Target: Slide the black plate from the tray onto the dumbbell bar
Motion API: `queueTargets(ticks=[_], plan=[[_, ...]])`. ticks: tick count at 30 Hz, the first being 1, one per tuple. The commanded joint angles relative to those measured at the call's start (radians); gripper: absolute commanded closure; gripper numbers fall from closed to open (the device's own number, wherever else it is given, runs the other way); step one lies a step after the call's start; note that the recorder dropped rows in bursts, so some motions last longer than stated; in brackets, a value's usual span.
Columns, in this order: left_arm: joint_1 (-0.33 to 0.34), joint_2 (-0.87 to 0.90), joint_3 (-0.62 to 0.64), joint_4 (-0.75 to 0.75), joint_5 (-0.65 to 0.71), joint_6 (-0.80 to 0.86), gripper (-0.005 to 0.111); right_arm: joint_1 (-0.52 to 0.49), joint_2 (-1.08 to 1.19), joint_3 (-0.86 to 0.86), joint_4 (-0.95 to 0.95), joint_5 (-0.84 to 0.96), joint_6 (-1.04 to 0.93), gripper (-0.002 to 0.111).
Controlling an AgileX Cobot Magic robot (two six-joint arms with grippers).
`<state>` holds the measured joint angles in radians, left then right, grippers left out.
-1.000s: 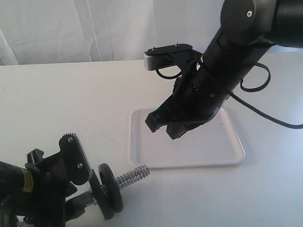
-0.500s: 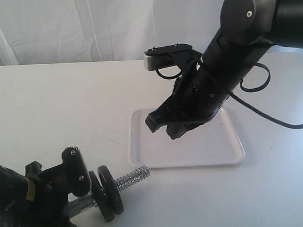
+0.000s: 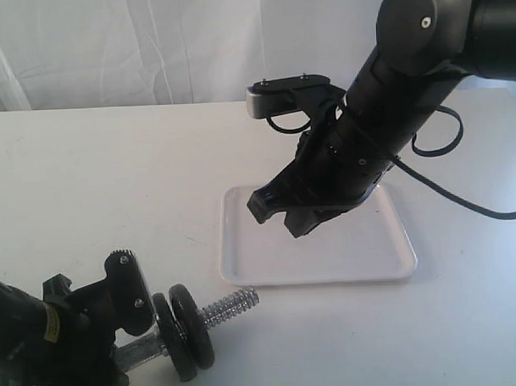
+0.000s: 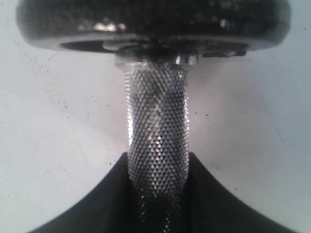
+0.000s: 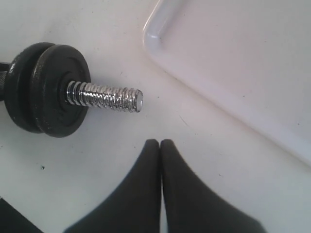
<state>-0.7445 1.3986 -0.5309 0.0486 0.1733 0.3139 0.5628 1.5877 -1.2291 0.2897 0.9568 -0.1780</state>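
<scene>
The dumbbell bar (image 3: 230, 306) sticks out over the table at the lower left, its threaded chrome end pointing toward the tray (image 3: 328, 254). Two black plates (image 3: 185, 331) sit side by side on it, just behind the threads. My left gripper (image 3: 127, 341) is shut on the bar's knurled middle (image 4: 158, 121), a finger on each side, with a plate (image 4: 155, 19) just beyond. My right gripper (image 3: 278, 219) hangs above the tray's left part, shut and holding nothing. In the right wrist view the gripper (image 5: 161, 143) is near the threaded bar (image 5: 109, 97) and plates (image 5: 48, 97).
The white tray (image 5: 233, 73) lies at centre right with nothing black showing on its visible floor; the right arm covers part of it. A white curtain hangs behind the table. The right arm's cable loops out at the right.
The left gripper has dropped lower, and the bar with its plates has shifted slightly right and down. The right arm has not moved.
</scene>
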Motion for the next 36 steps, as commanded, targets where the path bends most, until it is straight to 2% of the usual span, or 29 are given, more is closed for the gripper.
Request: queueTargets(ticks=[1,9,15,20,27,36], plan=[[-0.008,-0.003,-0.019,0.0,-0.022,0.002,0.107,-0.004,-0.063,-0.006,-0.011,-0.002,0.008,0.108],[-0.008,-0.003,-0.046,-0.006,-0.012,-0.001,0.107,-0.004,-0.216,-0.006,-0.216,-0.004,0.159,0.108],[-0.008,-0.015,-0.054,-0.006,-0.011,0.02,0.107,-0.004,-0.288,0.013,-0.267,0.012,0.206,0.108],[-0.008,-0.062,-0.054,-0.006,-0.069,0.032,0.107,-0.004,-0.331,0.046,-0.301,0.028,0.236,0.108],[-0.008,-0.08,-0.054,-0.006,-0.094,0.034,0.107,-0.004,-0.38,0.046,-0.493,0.071,0.391,0.108],[-0.008,-0.08,-0.054,-0.006,-0.181,0.034,0.107,-0.004,-0.455,0.067,-0.569,0.077,0.451,0.108]])
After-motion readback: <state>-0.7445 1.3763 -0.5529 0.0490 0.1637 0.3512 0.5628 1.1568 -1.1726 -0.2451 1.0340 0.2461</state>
